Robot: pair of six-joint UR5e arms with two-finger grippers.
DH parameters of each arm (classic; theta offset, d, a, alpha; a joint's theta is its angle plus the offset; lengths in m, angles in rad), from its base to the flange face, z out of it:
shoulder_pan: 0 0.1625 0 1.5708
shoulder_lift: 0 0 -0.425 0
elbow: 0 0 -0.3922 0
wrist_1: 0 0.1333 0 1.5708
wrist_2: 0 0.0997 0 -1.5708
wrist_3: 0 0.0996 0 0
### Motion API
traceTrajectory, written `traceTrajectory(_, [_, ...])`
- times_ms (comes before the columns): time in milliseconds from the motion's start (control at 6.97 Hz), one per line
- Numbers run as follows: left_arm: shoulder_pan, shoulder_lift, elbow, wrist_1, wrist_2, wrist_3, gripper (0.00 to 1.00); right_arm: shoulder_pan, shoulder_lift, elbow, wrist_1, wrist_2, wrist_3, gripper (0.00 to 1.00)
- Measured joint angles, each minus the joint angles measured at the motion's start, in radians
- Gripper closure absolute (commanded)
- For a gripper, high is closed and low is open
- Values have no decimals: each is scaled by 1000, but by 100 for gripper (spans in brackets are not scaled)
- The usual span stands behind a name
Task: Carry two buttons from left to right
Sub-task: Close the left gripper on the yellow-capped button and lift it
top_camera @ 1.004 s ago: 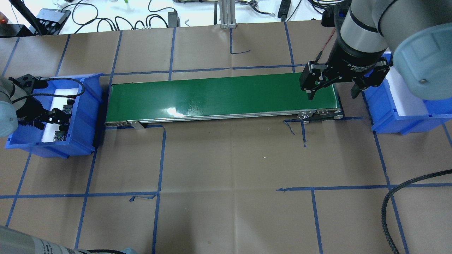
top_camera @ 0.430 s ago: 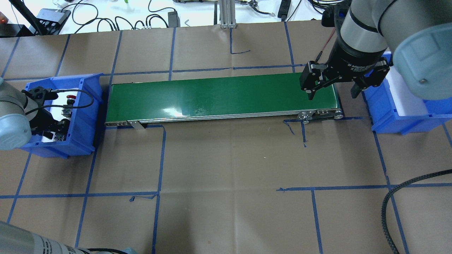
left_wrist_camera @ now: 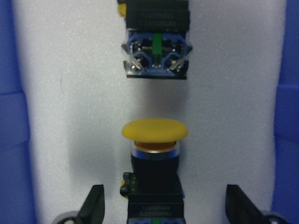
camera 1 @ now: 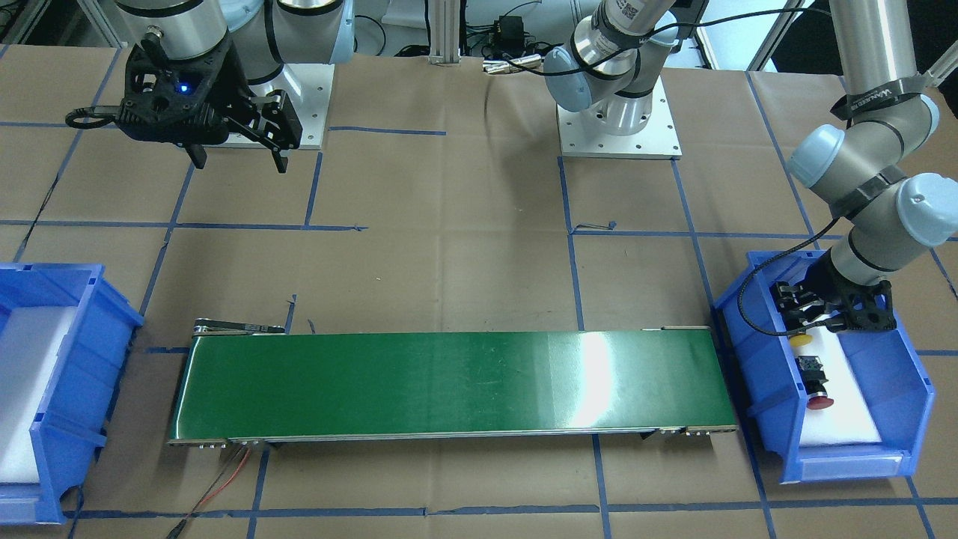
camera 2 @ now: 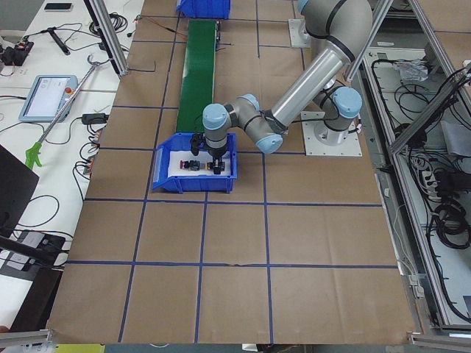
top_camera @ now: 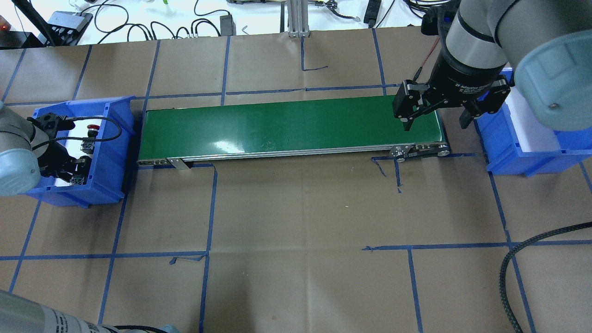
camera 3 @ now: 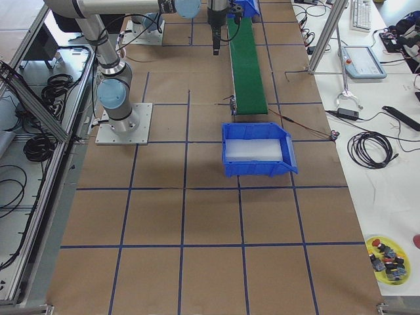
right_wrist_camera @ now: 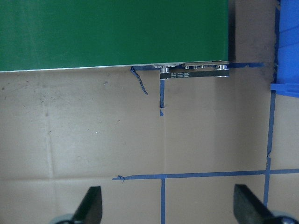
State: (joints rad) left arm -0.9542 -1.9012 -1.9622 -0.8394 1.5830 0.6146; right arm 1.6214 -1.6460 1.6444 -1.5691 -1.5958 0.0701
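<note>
We see a yellow mushroom-cap button (left_wrist_camera: 154, 130) on white foam (left_wrist_camera: 60, 116) in the blue bin (left_wrist_camera: 11, 140) at the left desk edge, between the wide-apart jaws of the left gripper (left_wrist_camera: 166, 205). The right gripper (right_wrist_camera: 166, 205) is spread too, and brown paper (top_camera: 300, 208) covers the desk (top_camera: 323, 286).

At the left end of the conveyor belt (top_camera: 291, 122), inside the blue bin (top_camera: 111, 152), the left gripper (left_wrist_camera: 166, 207) has its fingers (left_wrist_camera: 96, 205) astride the yellow button (left_wrist_camera: 154, 130), with bare foam (left_wrist_camera: 60, 116) in both gaps. The bin walls flank it closely, and the red button (camera 1: 816, 385) blocks the way just ahead. Beside the belt's right end the right gripper (top_camera: 434, 124) hangs spread, apparently short of the second bin (top_camera: 502, 148); the belt between lies open.
</note>
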Motion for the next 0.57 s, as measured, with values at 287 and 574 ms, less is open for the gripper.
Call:
traceTrajectory(287, [1, 3, 6, -1, 1, 1, 95, 0, 0, 0, 1, 0, 0, 0])
traceTrajectory(574, [1, 18, 32, -16, 1, 1, 95, 0, 0, 0, 0, 0, -1, 0])
